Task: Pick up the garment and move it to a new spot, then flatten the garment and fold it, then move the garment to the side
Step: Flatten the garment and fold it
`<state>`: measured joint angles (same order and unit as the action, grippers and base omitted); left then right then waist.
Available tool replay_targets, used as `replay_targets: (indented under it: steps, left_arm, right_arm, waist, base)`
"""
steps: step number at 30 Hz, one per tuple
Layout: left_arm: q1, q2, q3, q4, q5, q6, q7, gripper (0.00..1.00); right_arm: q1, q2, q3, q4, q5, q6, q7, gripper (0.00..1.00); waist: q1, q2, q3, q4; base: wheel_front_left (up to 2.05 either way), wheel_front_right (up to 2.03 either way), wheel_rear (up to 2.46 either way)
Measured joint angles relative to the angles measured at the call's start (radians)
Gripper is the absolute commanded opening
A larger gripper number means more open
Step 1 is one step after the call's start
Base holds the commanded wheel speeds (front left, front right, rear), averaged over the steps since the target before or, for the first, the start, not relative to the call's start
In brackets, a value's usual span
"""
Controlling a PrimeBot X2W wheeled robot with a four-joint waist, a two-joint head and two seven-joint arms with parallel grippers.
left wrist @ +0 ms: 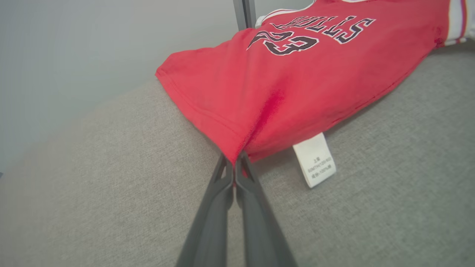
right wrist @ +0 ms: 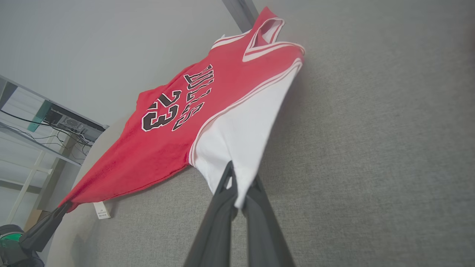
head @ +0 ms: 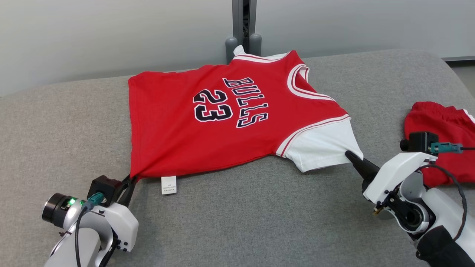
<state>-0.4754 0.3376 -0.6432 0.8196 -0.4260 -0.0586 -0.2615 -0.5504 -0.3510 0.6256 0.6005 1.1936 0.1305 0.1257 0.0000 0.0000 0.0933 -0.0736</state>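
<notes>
A: Starting low: spread right across the foreground, a broad grey woven-fabric padded surface (head: pixel 237 222), rounded at the far corners.
B: Backed by a plain pale grey wall (head: pixel 111 33), softly and evenly lit.
A: Splitting that wall dead centre, a dark grey upright metal post (head: pixel 243 18), flanked by two rounded grey stubs (head: pixel 255 40) at the foot.
B: Far right, a sliver of dull floor (head: pixel 468 72) under a dark skirting strip (head: pixel 458 58).
A: Over on the right wrist camera, picking out white metal shelving (right wrist: pixel 26 181) strung with black cables (right wrist: pixel 18 115), brown cardboard box (right wrist: pixel 32 218) beneath.
</notes>
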Motion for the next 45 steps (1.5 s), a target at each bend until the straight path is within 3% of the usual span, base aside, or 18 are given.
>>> replay_targets:
  steps: [7,25,32,45]
  left_arm:
    - [0.038,0.012,0.042,-0.058,0.035,0.032,0.000,0.00]
    - [0.124,0.063,-0.016,-0.036,0.117,0.008,0.000,0.00]
    - [0.143,0.082,-0.058,-0.062,0.158,0.033,0.002,0.00]
    - [0.215,0.123,-0.081,-0.167,0.151,0.047,0.064,0.00]
  right_arm:
    - [0.054,-0.002,-0.068,-0.046,-0.020,0.000,0.019,0.00]
    - [0.289,0.009,-0.266,-0.244,-0.107,0.000,0.244,0.00]
    - [0.406,0.064,-0.400,-0.408,-0.179,0.000,0.355,0.00]
    - [0.594,0.233,-0.648,-0.628,-0.397,0.000,0.593,0.00]
  waist:
    - [0.0000,0.0000,-0.004,0.010]
    - [0.0000,0.0000,-0.051,0.013]
    - [-0.0001,0.0000,-0.061,0.017]
    - [0.0000,0.0000,-0.046,0.035]
  base:
    - [0.00,0.00,0.00]
    - [0.00,0.00,0.00]
    - [0.00,0.00,0.00]
    - [0.00,0.00,0.00]
